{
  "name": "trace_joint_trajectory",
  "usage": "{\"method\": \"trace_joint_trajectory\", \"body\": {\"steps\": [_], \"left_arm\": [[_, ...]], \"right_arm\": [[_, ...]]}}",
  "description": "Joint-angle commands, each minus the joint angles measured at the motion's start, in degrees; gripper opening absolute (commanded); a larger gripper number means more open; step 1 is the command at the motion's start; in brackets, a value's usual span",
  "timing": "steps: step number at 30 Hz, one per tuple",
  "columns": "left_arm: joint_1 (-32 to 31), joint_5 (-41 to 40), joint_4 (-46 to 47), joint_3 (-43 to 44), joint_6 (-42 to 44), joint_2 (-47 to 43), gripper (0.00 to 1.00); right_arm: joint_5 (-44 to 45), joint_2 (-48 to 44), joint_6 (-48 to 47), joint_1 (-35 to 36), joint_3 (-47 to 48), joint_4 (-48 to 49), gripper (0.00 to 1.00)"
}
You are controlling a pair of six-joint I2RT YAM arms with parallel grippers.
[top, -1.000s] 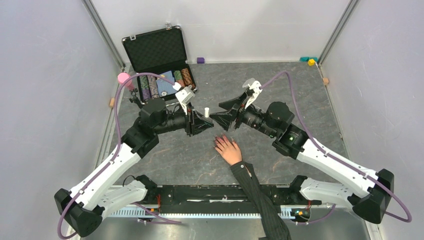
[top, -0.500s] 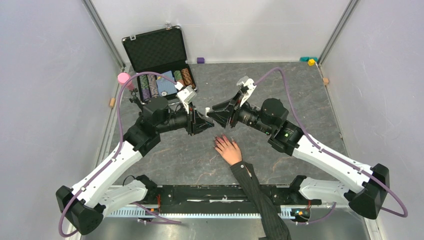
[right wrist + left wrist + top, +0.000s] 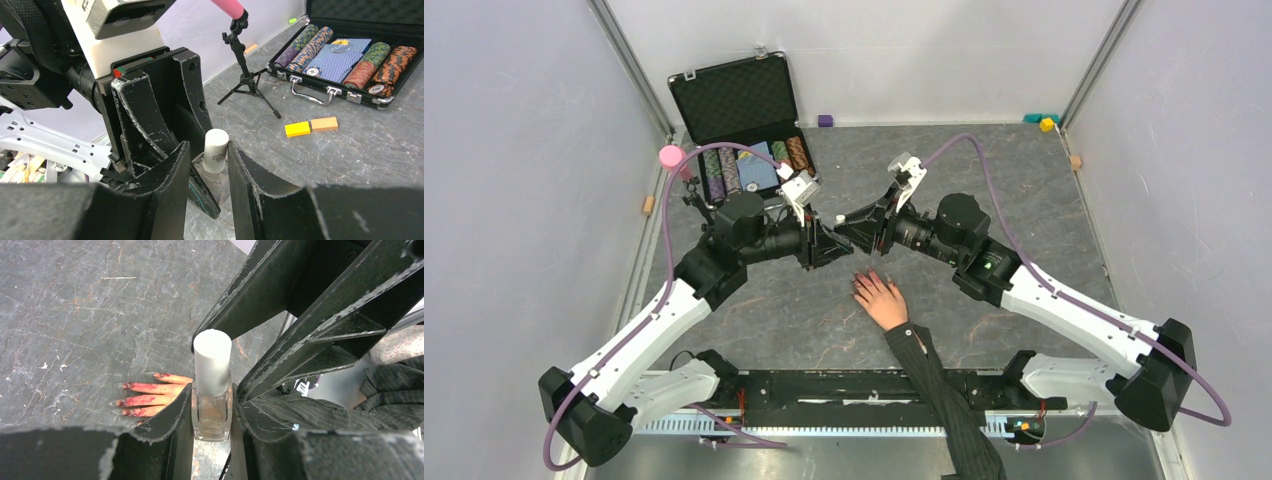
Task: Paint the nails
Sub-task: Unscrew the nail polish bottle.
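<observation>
Step in hand, as I read it: uncapping. No painting yet.

- **Left:** left gripper (image 3: 211,407) is pinched tight on the glass body of the small clear polish bottle (image 3: 212,422), holding it upright about mid-table. The base is well clear of the dark grey stone-look table (image 3: 1024,180).
- **Right:** right gripper (image 3: 207,150) is part-spread, one finger either side of the bottle's white cylindrical cap (image 3: 212,360). Contact unclear, so nothing gripped that I can confirm.
- **Target:** pale human hand (image 3: 882,298) in a dark pinstriped sleeve lies flat on the table, just on the near-edge side of the bottle. Its long reddish-pink nails (image 3: 122,386) point toward the far edge.

Next: the right jaws must seat square on the cap, then twist and lift straight, with the left resisting the turn.
</observation>
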Motion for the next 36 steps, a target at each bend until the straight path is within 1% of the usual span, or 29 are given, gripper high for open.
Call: {"method": "trace_joint_trajectory", "body": {"steps": [1, 6, 8, 14, 19, 21, 24, 27, 29, 33, 36], "left_arm": [[0.20, 1.46, 1.24, 2.40, 0.02, 0.55, 0.02], [0.15, 1.80, 1.24, 2.40, 0.10, 0.68, 0.02], [0.13, 1.91, 1.29, 2.40, 0.14, 0.74, 0.02], [0.14, 2.98, 1.35, 2.49, 0.46, 0.42, 0.02], [0.17, 7.25, 3.21, 2.15, 0.19, -0.42, 0.02], [0.18, 9.74, 4.56, 1.73, 0.09, -0.93, 0.02], [0.15, 15.88, 7.70, 1.15, -1.10, -1.55, 0.02], [0.18, 22.69, 11.66, 0.03, -3.22, -2.68, 0.02], [0.14, 26.79, 16.11, -0.70, -5.02, -3.27, 0.02], [0.06, 31.77, 20.00, -1.46, -7.15, -4.24, 0.02], [-0.32, 34.08, 21.32, -1.64, -8.06, -4.35, 0.02]], "right_arm": [[-2.16, 0.98, 1.14, 0.32, 2.61, 3.15, 0.38], [-2.19, 1.59, 1.23, 0.43, 2.79, 3.64, 0.36], [-2.34, 1.82, 1.20, 0.50, 2.79, 3.87, 0.33], [-1.74, 1.97, 0.48, 0.50, 2.29, 3.55, 0.11], [-3.79, 1.37, -2.75, 0.38, 2.18, 2.79, 0.00], [-5.52, 0.48, -4.53, 0.15, 1.73, 3.16, 0.00], [-10.09, -0.80, -6.28, -0.36, 0.66, 5.18, 0.00], [-17.08, -1.69, -6.84, -0.98, -0.84, 8.52, 0.00], [-21.94, -2.33, -6.60, -1.17, -1.95, 12.20, 0.00], [-30.95, -3.19, -4.80, -1.30, -3.64, 19.07, 0.00], [-35.77, -3.17, -3.86, -1.35, -3.80, 21.68, 0.00]]}}
